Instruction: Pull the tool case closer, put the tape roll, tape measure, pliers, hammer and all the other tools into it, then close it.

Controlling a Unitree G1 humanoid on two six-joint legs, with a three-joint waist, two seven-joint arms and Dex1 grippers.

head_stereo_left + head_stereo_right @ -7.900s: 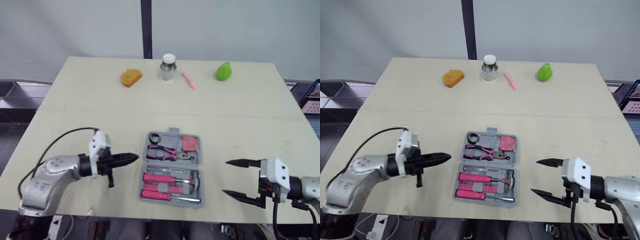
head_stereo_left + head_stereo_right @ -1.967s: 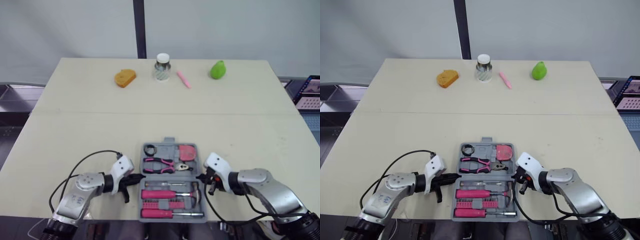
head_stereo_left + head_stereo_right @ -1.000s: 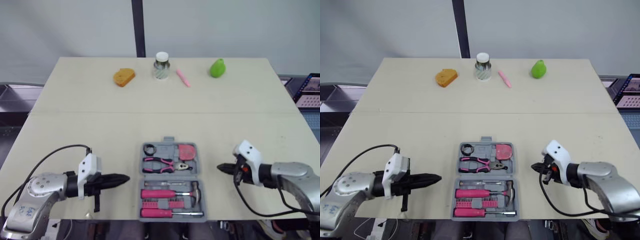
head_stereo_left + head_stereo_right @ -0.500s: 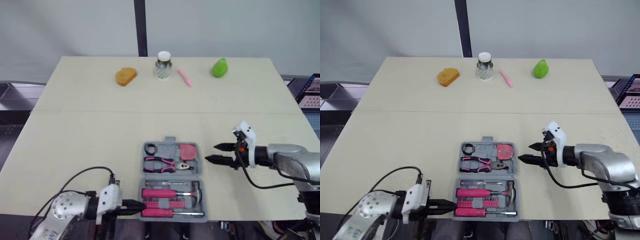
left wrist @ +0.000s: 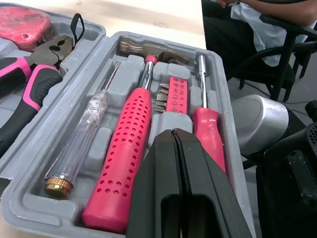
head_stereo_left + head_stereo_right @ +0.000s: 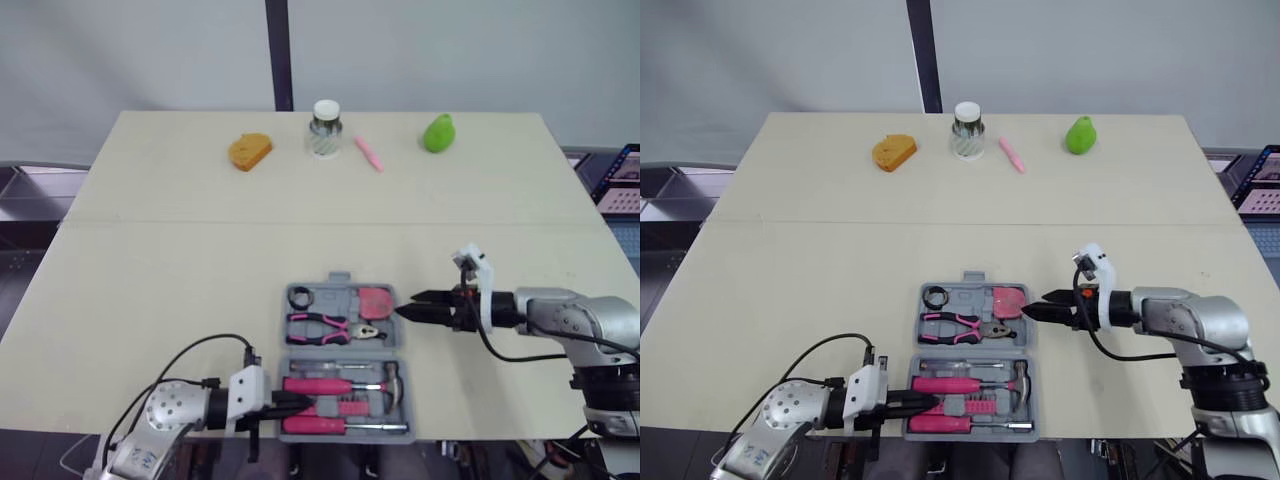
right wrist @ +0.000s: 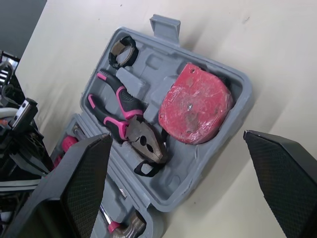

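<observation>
At the near edge of the table (image 6: 180, 260), the left gripper (image 5: 173, 131) reaches in from the robot's left with its two black fingers pressed flat together. Its tips are over the near half of the tool case (image 6: 344, 348); whether they touch the tray cannot be told. The case lies open and flat close to the table's front edge, with its lid half on the far side.

The near half holds the hammer (image 5: 128, 144) with a pink perforated grip, and a slim screwdriver (image 5: 79, 148) with a clear handle beside it. On the hammer's other side is a rack of bits (image 5: 176, 94), then a pink-handled driver (image 5: 208, 134). All of them sit in their moulded slots.

The far half holds the pliers (image 7: 126, 119) with pink and black handles. Beyond them the tape roll (image 7: 123, 49) sits in the far left corner and the red tape measure (image 7: 195, 104) on the far right.

Just beside the case's right edge, level with the tape measure, is the right gripper (image 6: 410, 305). It points towards the case with its fingers spread wide and nothing between them. It is not clear whether a fingertip touches the rim.

Well apart, along the table's far edge, four things stand in a row. From the robot's left they are an orange bread-shaped piece (image 6: 249, 151), a jar (image 6: 324, 129) with a white lid, a pink pen (image 6: 369, 156) and a green pear (image 6: 437, 133).
</observation>
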